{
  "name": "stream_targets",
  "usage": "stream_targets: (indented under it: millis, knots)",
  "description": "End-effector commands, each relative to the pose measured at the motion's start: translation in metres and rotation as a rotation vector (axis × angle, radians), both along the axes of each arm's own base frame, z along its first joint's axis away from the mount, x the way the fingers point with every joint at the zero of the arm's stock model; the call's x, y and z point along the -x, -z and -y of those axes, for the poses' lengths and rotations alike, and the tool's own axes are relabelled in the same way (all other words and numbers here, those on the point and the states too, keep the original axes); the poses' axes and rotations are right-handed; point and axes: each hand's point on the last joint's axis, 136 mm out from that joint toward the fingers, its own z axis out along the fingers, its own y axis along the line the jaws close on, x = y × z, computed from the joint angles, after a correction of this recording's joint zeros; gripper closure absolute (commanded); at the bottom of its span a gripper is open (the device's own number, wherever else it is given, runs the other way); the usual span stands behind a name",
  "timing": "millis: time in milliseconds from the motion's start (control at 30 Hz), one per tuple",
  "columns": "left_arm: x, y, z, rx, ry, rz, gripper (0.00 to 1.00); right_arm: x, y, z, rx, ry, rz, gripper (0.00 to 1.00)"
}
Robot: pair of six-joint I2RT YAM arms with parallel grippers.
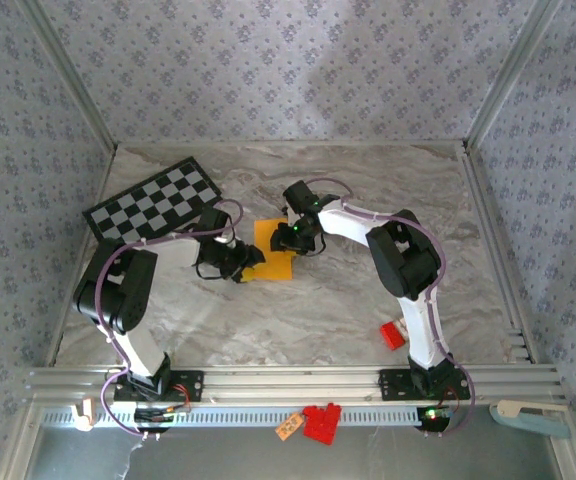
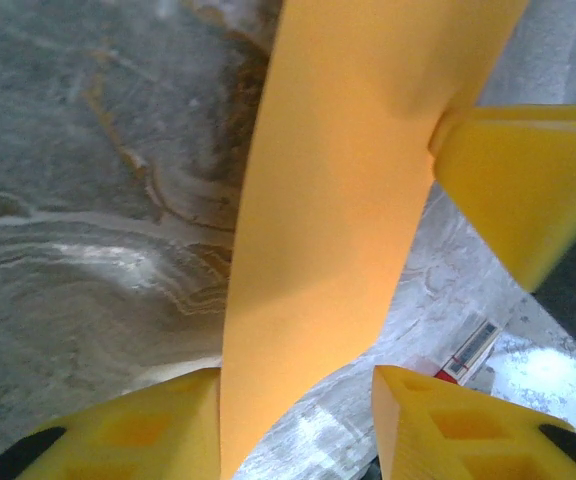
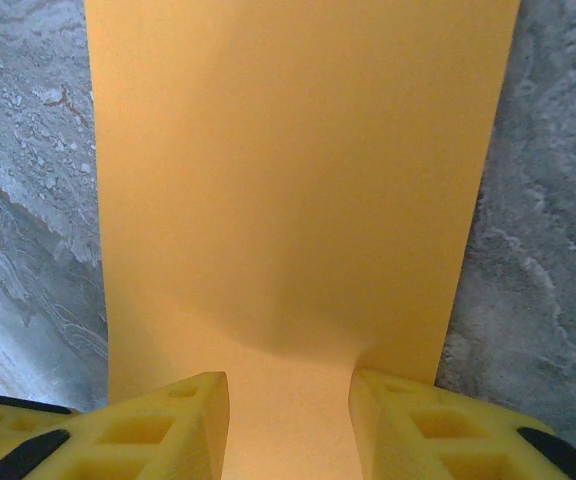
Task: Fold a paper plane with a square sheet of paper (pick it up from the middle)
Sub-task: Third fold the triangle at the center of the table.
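The orange-yellow square sheet of paper sits mid-table between both grippers. In the right wrist view the paper spreads out ahead and narrows into a raised hump between the two fingers of my right gripper, which touch it on both sides. In the left wrist view the paper rises as a curved strip. It leans on the left finger of my left gripper, with a clear gap to the other finger. The right gripper's finger touches the strip's far edge. No folded paper plane is in view.
A black-and-white checkered board lies at the back left. A small red block sits beside the right arm's base. More red pieces lie below the front rail. Metal frame posts and walls bound the marble table.
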Motion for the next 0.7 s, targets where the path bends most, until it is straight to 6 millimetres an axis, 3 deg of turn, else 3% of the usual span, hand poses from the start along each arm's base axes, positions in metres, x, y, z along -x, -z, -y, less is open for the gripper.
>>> stream_targets:
  millis: [0,167,667]
  knots:
    - [-0.016,-0.013,0.007,0.051,0.025,0.07,0.6,0.01,0.019,0.013,0.051,0.022,-0.06,0.6]
    - [-0.033,-0.011,0.007,0.072,-0.003,0.082,0.65,0.01,0.019,0.014,0.05,0.024,-0.061,0.6]
    - [-0.048,0.005,-0.001,0.05,-0.063,0.029,0.76,0.007,0.015,0.015,0.04,0.013,-0.034,0.61]
